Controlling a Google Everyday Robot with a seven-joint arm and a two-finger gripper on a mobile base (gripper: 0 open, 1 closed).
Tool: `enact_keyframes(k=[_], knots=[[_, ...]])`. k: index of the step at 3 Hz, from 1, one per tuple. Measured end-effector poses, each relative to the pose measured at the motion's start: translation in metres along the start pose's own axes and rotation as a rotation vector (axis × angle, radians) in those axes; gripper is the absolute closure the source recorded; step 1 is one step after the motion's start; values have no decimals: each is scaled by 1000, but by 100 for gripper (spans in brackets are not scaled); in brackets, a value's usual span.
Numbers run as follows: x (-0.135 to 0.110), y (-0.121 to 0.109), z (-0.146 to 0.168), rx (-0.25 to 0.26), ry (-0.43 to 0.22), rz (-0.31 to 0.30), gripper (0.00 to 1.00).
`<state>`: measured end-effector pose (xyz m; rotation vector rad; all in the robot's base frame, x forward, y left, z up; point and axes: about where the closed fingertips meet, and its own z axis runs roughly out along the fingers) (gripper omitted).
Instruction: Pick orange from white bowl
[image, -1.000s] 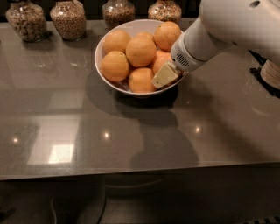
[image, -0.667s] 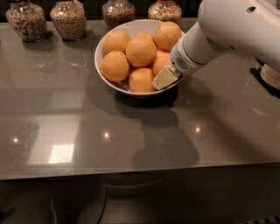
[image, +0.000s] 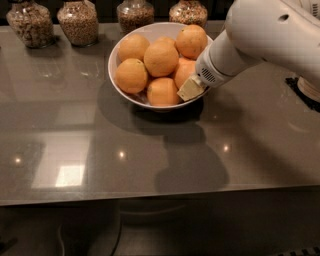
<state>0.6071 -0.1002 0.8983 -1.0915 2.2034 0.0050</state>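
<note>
A wide white bowl (image: 119, 55) stands on the grey counter at the back middle and holds several oranges. My gripper (image: 191, 88) reaches into the bowl's right side from the white arm (image: 260, 35) at the upper right. Its pale tip lies against an orange (image: 184, 73) at the right of the pile, next to the front orange (image: 161, 92). The arm hides part of that orange and the bowl's right rim.
Several glass jars of grains (image: 77, 21) line the counter's back edge behind the bowl. A dark object (image: 306, 91) sits at the right edge. The counter's front edge (image: 150, 196) runs across the lower part of the view.
The gripper has stayed at the right side of the bowl with only a slight shift. The oranges and bowl have not moved.
</note>
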Motion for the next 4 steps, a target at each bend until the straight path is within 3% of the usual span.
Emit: enact_keyframes(k=[1,3,4], knots=[[-1,-1,-2,1,-1,-1,97],[-25,-6,-24,29,-51,-55,100],[-33,-11,-48,3,-68,-40,100]])
